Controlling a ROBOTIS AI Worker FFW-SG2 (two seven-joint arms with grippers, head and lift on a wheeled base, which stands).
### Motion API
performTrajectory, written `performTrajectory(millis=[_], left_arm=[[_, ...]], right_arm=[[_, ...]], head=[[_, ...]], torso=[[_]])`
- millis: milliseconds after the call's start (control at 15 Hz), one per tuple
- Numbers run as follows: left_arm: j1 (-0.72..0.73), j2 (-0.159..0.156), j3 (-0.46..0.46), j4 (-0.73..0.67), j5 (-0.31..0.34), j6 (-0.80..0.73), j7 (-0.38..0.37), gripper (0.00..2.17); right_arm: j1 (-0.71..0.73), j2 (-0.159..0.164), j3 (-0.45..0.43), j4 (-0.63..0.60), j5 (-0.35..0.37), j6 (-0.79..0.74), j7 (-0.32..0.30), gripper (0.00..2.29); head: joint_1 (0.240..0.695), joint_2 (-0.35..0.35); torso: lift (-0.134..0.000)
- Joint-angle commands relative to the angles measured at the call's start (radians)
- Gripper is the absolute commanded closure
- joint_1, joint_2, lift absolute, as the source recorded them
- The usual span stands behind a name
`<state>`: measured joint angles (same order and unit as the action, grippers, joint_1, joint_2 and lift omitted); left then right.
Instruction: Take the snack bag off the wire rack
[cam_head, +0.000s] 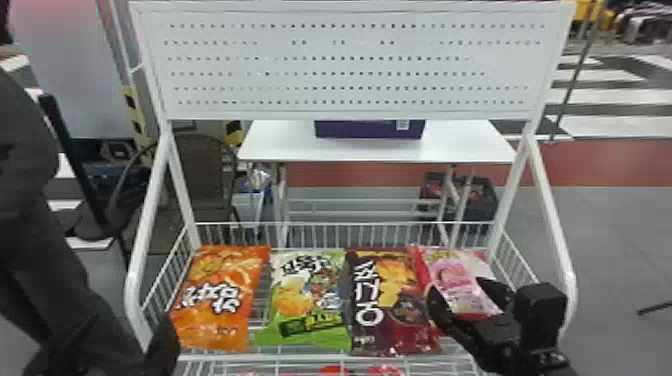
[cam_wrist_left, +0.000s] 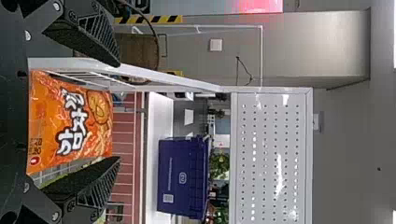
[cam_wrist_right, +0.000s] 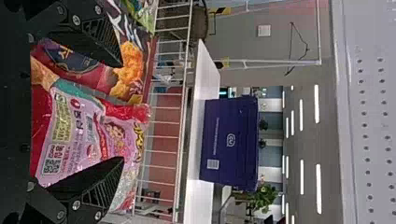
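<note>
Four snack bags lie side by side in the white wire rack (cam_head: 320, 358): orange (cam_head: 215, 300), green (cam_head: 305, 300), dark red (cam_head: 390, 305) and pink (cam_head: 457, 282). My right gripper (cam_head: 467, 292) is over the pink bag, its fingers apart on either side of it. In the right wrist view my right gripper (cam_wrist_right: 122, 112) stands open, with the pink bag (cam_wrist_right: 88, 140) between its fingers and the dark red bag partly behind one finger. My left gripper (cam_head: 162, 345) is at the rack's front left corner; in the left wrist view, the left gripper (cam_wrist_left: 119, 112) is open before the orange bag (cam_wrist_left: 70, 123).
White side posts (cam_head: 145, 240) and a perforated panel (cam_head: 350, 65) frame the rack. Behind it stand a white table (cam_head: 280, 142) with a dark blue crate (cam_head: 370, 129) and a brown chair (cam_head: 200, 170). More red packages lie below the rack's front edge.
</note>
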<state>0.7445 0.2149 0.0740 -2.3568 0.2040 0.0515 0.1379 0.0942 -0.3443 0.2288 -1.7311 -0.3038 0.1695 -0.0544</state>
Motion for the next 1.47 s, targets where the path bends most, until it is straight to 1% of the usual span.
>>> performTrajectory(millis=[0, 333, 667, 733, 867, 933, 1000, 1067, 1133, 1200, 1400], left_arm=[[-0.002, 0.003, 0.001, 0.004, 0.0, 0.0, 0.002, 0.19], [-0.016, 0.004, 0.0, 0.018, 0.0, 0.0, 0.0, 0.19], [-0.019, 0.003, 0.0, 0.021, 0.0, 0.0, 0.0, 0.19], [-0.019, 0.003, 0.0, 0.021, 0.002, 0.0, 0.0, 0.19], [-0.019, 0.004, 0.0, 0.021, 0.0, 0.003, 0.0, 0.19], [-0.019, 0.004, 0.001, 0.021, 0.0, 0.003, 0.0, 0.19], [-0.019, 0.006, 0.001, 0.021, 0.0, 0.003, 0.0, 0.19], [-0.02, 0.006, 0.001, 0.019, 0.0, 0.003, 0.0, 0.19], [-0.02, 0.006, 0.001, 0.019, 0.0, 0.003, 0.0, 0.19], [-0.024, 0.006, 0.0, 0.021, 0.0, 0.003, 0.0, 0.19], [-0.025, 0.006, -0.002, 0.021, 0.0, 0.009, 0.0, 0.19]], right_arm=[[-0.039, 0.005, 0.0, 0.07, -0.001, -0.005, -0.001, 0.21], [-0.067, 0.007, 0.0, 0.143, 0.0, -0.02, -0.013, 0.21], [-0.079, 0.01, 0.0, 0.166, -0.005, -0.008, -0.013, 0.22], [-0.079, 0.01, 0.0, 0.166, -0.005, 0.002, -0.013, 0.32], [-0.079, 0.008, -0.005, 0.166, -0.005, 0.026, -0.013, 0.42], [-0.079, 0.008, -0.008, 0.166, -0.006, 0.035, -0.013, 0.58], [-0.079, 0.008, -0.009, 0.166, -0.011, 0.038, -0.012, 0.9], [-0.077, 0.01, -0.009, 0.163, -0.015, 0.045, -0.012, 1.42], [-0.074, 0.008, -0.011, 0.156, -0.017, 0.048, -0.013, 1.84], [-0.074, 0.008, -0.011, 0.151, -0.02, 0.066, -0.013, 2.03], [-0.067, 0.008, -0.012, 0.146, -0.021, 0.069, -0.013, 2.05]], head=[[0.499, 0.0], [0.499, 0.0], [0.499, 0.0], [0.499, 0.0], [0.499, 0.0], [0.499, 0.0], [0.499, 0.0], [0.499, 0.0], [0.499, 0.0], [0.499, 0.0], [0.499, 0.0]], torso=[[0.0], [0.0], [0.0], [0.0], [0.0], [0.0], [0.0], [0.0], [0.0], [0.0], [0.0]])
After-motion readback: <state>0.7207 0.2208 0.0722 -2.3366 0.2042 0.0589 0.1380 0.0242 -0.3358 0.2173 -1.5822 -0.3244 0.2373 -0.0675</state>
